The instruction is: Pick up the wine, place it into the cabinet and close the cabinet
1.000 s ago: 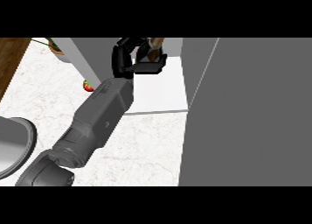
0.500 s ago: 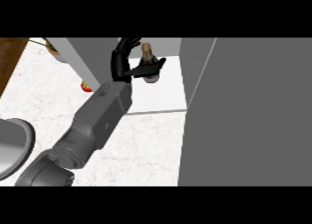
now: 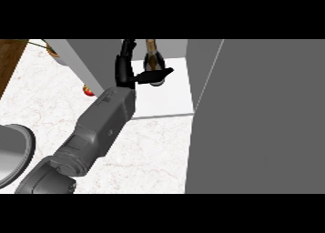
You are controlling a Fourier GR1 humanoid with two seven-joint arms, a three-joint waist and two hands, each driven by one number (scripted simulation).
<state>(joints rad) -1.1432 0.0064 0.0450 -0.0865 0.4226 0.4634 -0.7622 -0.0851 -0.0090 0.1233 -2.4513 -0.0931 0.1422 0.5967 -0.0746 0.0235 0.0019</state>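
Wine bottle [image 3: 153, 63] top cut off by the upper edge, its base behind the left hand's [image 3: 128, 73] thumb

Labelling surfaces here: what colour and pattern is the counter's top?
White marble with faint brownish veining, shown best in the head view.

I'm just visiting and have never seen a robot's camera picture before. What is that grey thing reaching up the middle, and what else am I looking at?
You are looking steeply down from the robot's head at a marble kitchen counter. The grey shape is the robot's forearm, ending in a black left hand. The hand reaches into an open cabinet with a white floor and is beside a wine bottle standing inside; the thumb crosses in front of the bottle, while the other fingers look fairly straight, so it seems to be opening rather than gripping. The big grey panel at the right is the cabinet door, swung open. At the left sit a small red object and the rim of a grey bowl. The right hand is out of sight.
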